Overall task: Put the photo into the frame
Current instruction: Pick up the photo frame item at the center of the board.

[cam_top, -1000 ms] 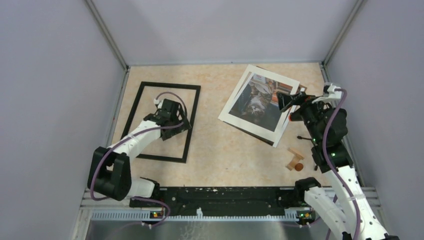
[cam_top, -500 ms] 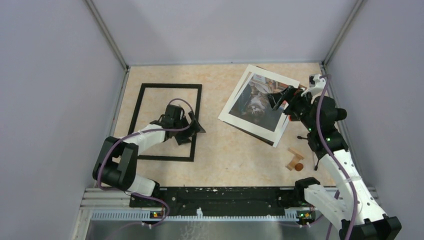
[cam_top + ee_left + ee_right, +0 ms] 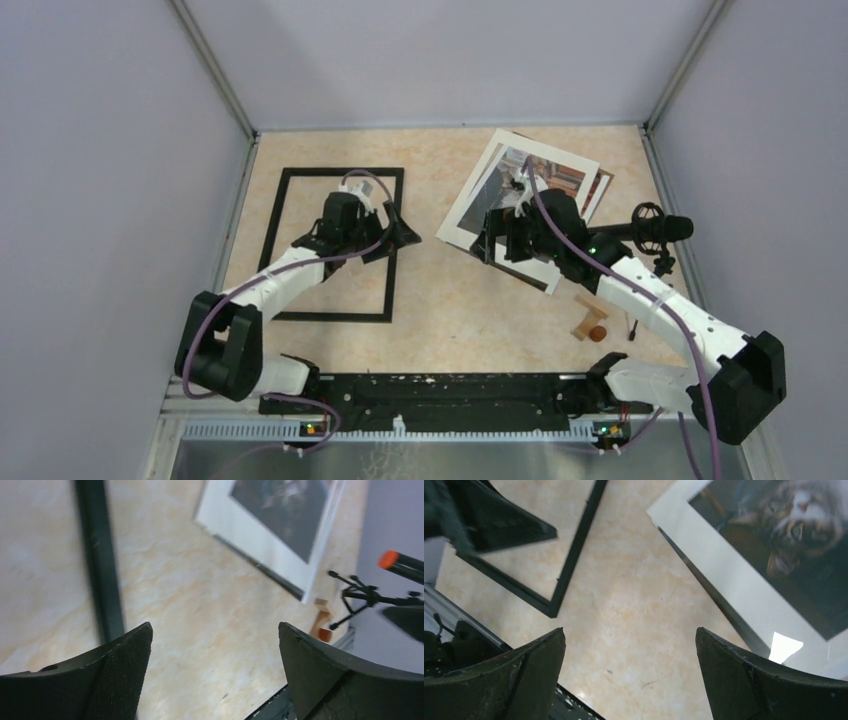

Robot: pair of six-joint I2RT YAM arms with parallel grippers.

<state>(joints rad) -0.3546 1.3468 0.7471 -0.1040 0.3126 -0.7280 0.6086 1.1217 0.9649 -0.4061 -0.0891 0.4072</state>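
The black thin-bordered frame (image 3: 310, 172) lies flat at the left; its bar also shows in the left wrist view (image 3: 100, 555) and the right wrist view (image 3: 579, 545). The photo (image 3: 478, 200), a cat print with a white border, lies tilted at the back right on other sheets, and shows in both wrist views (image 3: 280, 510) (image 3: 774, 555). My left gripper (image 3: 400, 235) (image 3: 215, 627) is open and empty, just past the frame's right bar. My right gripper (image 3: 490, 245) (image 3: 630, 630) is open and empty above bare table by the photo's lower-left edge; its arm covers the photo's middle.
Small wooden blocks with a brown round piece (image 3: 590, 322) lie at the front right. A microphone on a small tripod (image 3: 660, 228) stands by the right wall. Grey walls close in three sides. A black rail (image 3: 450, 390) runs along the near edge.
My right arm has swung left from the photo's right side across it to its lower-left edge. My left gripper has moved right, over the frame's right bar. The frame has shifted slightly.
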